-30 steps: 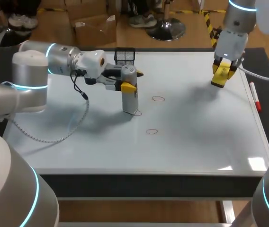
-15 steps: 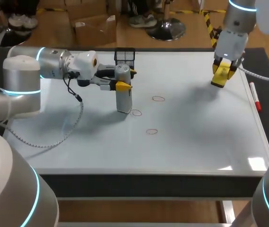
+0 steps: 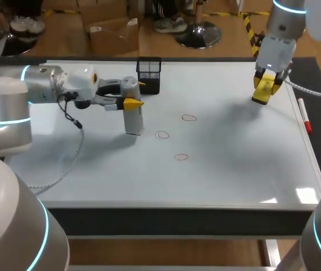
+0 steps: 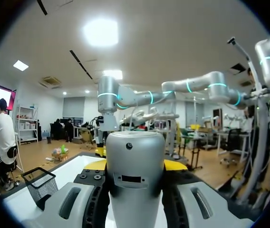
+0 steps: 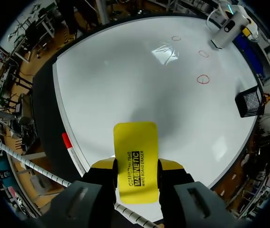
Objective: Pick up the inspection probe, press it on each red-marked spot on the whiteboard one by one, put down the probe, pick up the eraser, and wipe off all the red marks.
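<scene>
Pinching a smooth, rounded grey probe (image 3: 133, 118), left fingers (image 3: 132, 103) hover over glossy whiteboard (image 3: 234, 152).

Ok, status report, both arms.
Left gripper shut on probe, upright, beside the red marks. Right gripper shut on eraser, over the whiteboard. Mesh basket behind probe.

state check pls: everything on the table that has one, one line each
left hand: shut on probe.
right hand: shut on eraser.
probe: upright, beside the red marks, on none.
eraser: held clear above the whiteboard.
red marks: three, all unwiped.
marker: lying flat at whiteboard's right edge.
mesh basket: upright at far edge.
</scene>
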{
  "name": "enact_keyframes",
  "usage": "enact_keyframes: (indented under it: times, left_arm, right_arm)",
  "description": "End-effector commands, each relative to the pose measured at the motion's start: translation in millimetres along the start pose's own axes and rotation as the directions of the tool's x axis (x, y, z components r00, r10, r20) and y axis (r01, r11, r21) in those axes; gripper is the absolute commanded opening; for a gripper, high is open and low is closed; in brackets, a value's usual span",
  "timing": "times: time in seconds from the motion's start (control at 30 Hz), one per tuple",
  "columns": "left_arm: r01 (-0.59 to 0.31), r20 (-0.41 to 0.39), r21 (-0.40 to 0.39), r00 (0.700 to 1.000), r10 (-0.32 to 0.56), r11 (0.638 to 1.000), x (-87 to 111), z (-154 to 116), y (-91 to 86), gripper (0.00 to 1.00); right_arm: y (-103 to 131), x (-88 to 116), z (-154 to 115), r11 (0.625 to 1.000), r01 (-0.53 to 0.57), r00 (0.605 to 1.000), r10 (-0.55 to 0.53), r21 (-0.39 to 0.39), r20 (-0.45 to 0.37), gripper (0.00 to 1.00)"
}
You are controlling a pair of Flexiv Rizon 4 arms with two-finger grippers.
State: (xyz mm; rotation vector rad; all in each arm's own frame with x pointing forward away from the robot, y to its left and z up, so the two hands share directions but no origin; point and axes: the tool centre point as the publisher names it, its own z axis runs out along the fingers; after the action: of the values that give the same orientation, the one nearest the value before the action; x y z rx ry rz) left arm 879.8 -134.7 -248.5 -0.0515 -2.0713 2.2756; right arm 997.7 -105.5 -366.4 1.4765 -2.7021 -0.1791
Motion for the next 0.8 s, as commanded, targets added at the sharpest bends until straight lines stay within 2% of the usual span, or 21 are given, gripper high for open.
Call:
enact_keyframes:
  times: [0.03, 0.4, 0.8]
  left_arm:
    - [-0.01, 0.143, 0.001, 0.99, 0.01, 1.0, 12.0, -21, -8.9, 0.0]
    - [-0.027, 0.246, -0.009, 0.969, 0.029, 1.0, 26.5, -63, -15.0, 0.0]
    - [-0.044, 0.383, -0.016, 0.922, 0.047, 0.999, 46.0, -101, -22.5, 0.0]
  right_arm:
    - [-1, 0, -1, 1.0, 0.001, 1.0, -0.001, 0.001, -0.004, 0.0]
    - [-1, 0, -1, 1.0, 0.001, 1.0, -0.001, 0.001, -0.004, 0.0]
    - [-1, 0, -1, 1.0, 0.001, 1.0, -0.001, 0.001, -0.004, 0.0]
